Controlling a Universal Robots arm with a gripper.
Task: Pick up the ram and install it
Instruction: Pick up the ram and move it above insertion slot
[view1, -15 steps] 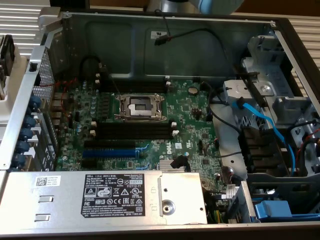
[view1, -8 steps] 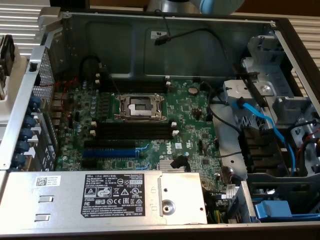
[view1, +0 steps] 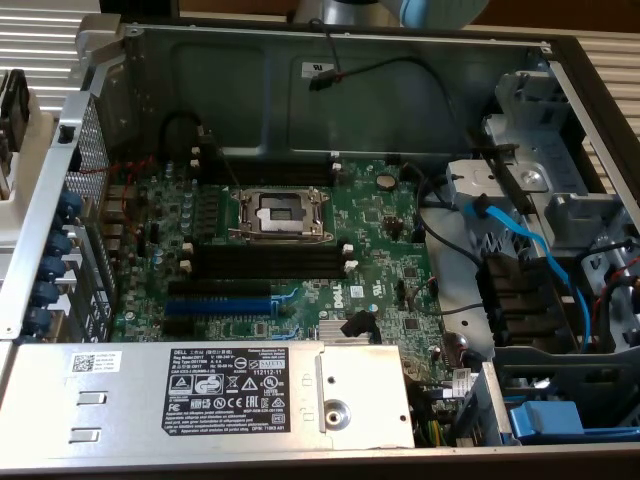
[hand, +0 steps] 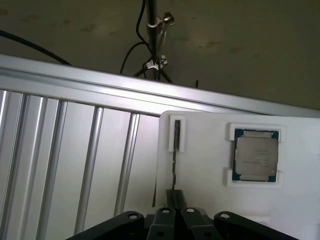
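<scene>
PC case (view1: 250, 90) lay open and took up most of the ext. view, w/ the green mobo (view1: 380, 230) at ctr frame. Black memory slots (view1: 265, 262) ran across just below ctr, and nothing stood in them as far as could be seen. Blue expansion slot (view1: 218, 305) lay lower left of those. Part of the arm (view1: 340, 10) showed at the top ctr edge, beyond the case's back wall.

In the wrist view, a slatted table (hand: 50, 150) carried a white tray (hand: 210, 200). The ram (hand: 175, 156) stood on edge in that tray, its far end seated in a small raised white holder.

Key relation: the ram lay straight ahead of the claw (hand: 175, 200). Its long axis ran directly away from the fingertips, in line w/ them, and its near end reached right up to the tips. Whether tips and ram touched couldn't be told. The claw's fingers were together, no gap btwn them. There was one arm only, so no choice of side.

Ram's look: seen edge-on, so just a thin, straight, dark line. Faces, chips and label were hidden at that angle. A CPU chip (hand: 256, 156) sat in its own recess on the same tray, beside the ram, not touching it.
</scene>
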